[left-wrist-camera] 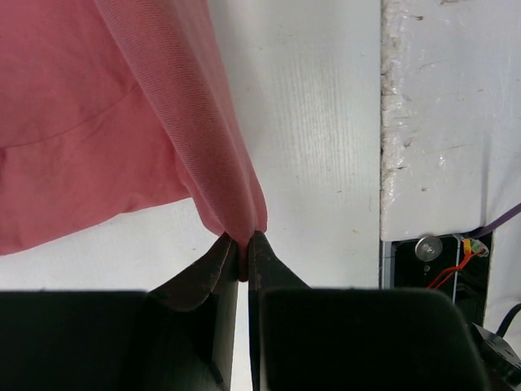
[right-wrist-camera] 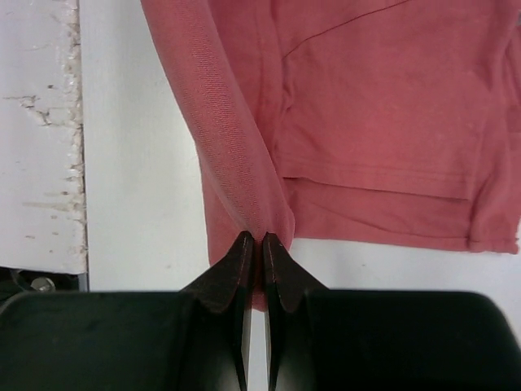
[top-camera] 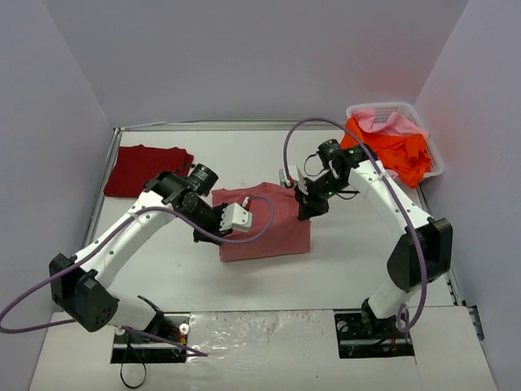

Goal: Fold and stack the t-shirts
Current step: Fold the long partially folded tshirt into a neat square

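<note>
The left gripper point(left-wrist-camera: 242, 247) and right gripper point(right-wrist-camera: 254, 247) each pinch a fold of the rose t-shirt point(top-camera: 273, 236); the held edge runs between them. The rest of the cloth lies just beyond both.

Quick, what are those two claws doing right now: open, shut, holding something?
Left gripper: shut on an edge of the muted rose-red cloth t-shirt.
Right gripper: shut on the same t-shirt.

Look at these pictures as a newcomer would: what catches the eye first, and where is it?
The rose-red t-shirt in the middle of the table stands out, with the left gripper and the right gripper each shut on a pinch of its cloth. A dark crimson t-shirt lies at the far left, and a white basket in the far right corner holds a bright orange t-shirt and a light pink t-shirt.
</note>
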### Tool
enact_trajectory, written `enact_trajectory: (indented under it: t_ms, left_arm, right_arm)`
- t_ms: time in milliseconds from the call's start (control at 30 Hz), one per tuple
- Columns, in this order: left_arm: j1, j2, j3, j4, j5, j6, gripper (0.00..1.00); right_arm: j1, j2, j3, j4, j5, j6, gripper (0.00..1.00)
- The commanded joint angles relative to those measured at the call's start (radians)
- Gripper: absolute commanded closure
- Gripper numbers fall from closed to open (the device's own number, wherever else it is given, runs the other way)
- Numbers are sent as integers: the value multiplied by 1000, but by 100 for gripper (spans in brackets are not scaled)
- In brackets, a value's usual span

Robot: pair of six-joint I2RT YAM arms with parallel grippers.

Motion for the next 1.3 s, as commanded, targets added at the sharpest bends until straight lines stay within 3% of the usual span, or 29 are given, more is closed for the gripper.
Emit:
enact_trajectory:
  t_ms: [0, 400, 967, 1200, 1267]
  left_arm:
    - [44, 4, 62, -23, -21, 19, 98]
    - [208, 156, 182, 26, -28, 92, 98]
    - [355, 685, 504, 0, 10, 215, 98]
    - [372, 826, 579, 60, -37, 197, 98]
    - [372, 846, 602, 74, -45, 182, 95]
  right_arm:
    - [-2, 45, 85, -33, 20, -21, 100]
    - [-28, 288, 355, -33, 45, -47, 100]
    - [-91, 897, 915, -55, 23, -69, 100]
    - [-86, 1016, 983, -3, 55, -26, 100]
    - [-85, 1019, 972, 8, 74, -12, 89]
